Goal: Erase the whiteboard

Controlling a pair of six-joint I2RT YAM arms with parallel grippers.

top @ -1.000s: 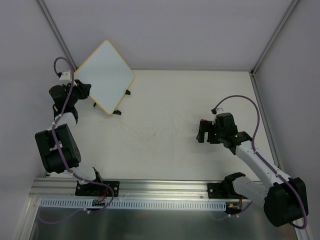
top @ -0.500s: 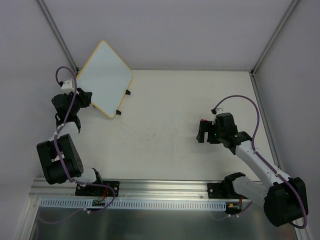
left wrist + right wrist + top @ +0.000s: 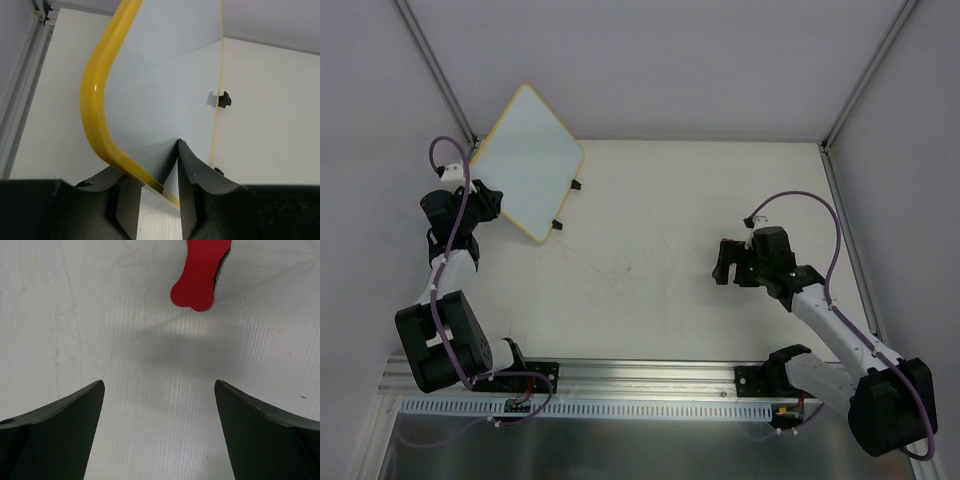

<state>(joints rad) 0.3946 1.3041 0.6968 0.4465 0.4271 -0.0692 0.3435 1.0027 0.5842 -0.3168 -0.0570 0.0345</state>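
The whiteboard (image 3: 527,160) has a tan-yellow frame and a blank white face. It is held tilted up off the table at the far left, with two black feet (image 3: 575,185) on its right edge. My left gripper (image 3: 488,203) is shut on its near corner. In the left wrist view the yellow frame (image 3: 97,125) runs between my fingers (image 3: 192,170), and the board (image 3: 165,75) rises beyond them. My right gripper (image 3: 724,262) is open and empty low over the table. The red bow-shaped eraser (image 3: 201,272) lies just beyond its fingertips (image 3: 159,390); it also shows in the top view (image 3: 726,242).
White walls with metal corner posts (image 3: 435,70) close in the table at the back and sides. An aluminium rail (image 3: 620,375) runs along the near edge. A metal channel (image 3: 25,85) borders the table on the left.
My left arm has drawn back a little toward the near edge, and the whiteboard has shifted slightly left. The right arm has barely moved.
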